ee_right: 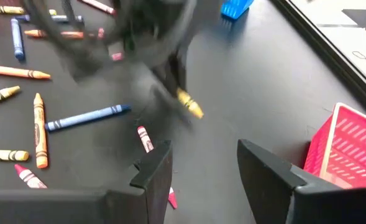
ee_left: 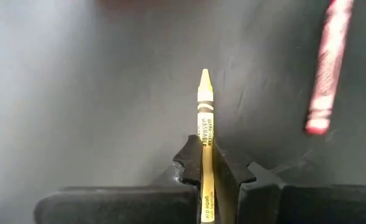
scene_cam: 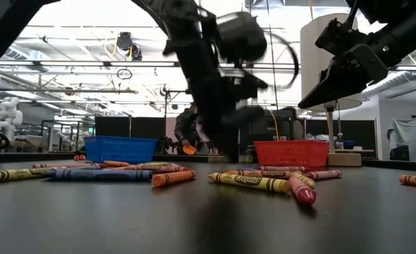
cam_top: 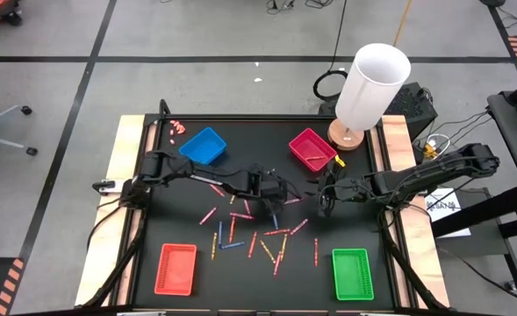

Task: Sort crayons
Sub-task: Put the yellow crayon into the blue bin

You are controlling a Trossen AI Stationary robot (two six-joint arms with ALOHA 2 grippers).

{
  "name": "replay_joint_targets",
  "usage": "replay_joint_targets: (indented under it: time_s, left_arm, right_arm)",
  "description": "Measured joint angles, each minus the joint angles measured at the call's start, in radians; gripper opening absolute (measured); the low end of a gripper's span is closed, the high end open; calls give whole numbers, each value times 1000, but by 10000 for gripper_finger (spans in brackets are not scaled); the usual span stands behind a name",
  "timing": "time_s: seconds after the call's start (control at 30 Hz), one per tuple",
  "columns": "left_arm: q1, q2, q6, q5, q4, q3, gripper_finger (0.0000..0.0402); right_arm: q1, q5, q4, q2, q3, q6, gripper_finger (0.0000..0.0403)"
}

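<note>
Yellow crayon (ee_left: 204, 118) is clamped in your left hand (ee_left: 205, 163) mid-bench, so lift it straight, clear of the right hand (ee_right: 198, 163), which hangs apart close by.

The left gripper (ee_right: 170, 81) was motion-blurred in the right wrist view, its fingers indistinct. The yellow crayon (ee_left: 204, 137) ran off the left wrist picture's edge. A red crayon (ee_left: 329, 62) looked blurred, possibly pink.
</note>
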Motion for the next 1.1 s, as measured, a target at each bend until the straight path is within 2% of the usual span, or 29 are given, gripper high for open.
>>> replay_joint_targets:
  time_s: [0.27,0.37,0.6,0.77,0.87,1.1]
  left_arm:
    - [-23,-174,237,-55,-8,3,17]
    - [-52,-223,404,-73,-9,4,17]
    - [-103,-274,795,-87,2,6,17]
    - [-120,-269,987,-125,-8,4,17]
    - [-119,-272,1046,-129,-6,4,17]
    - [-119,-270,1058,-133,2,4,17]
  right_arm:
    - [0,1,5,0,0,1,167]
    - [0,2,15,0,1,-12,167]
    - [0,4,19,0,1,-34,167]
    - [0,4,19,0,1,-39,167]
    - [0,4,19,0,1,-42,167]
    - [0,4,19,0,1,-42,167]
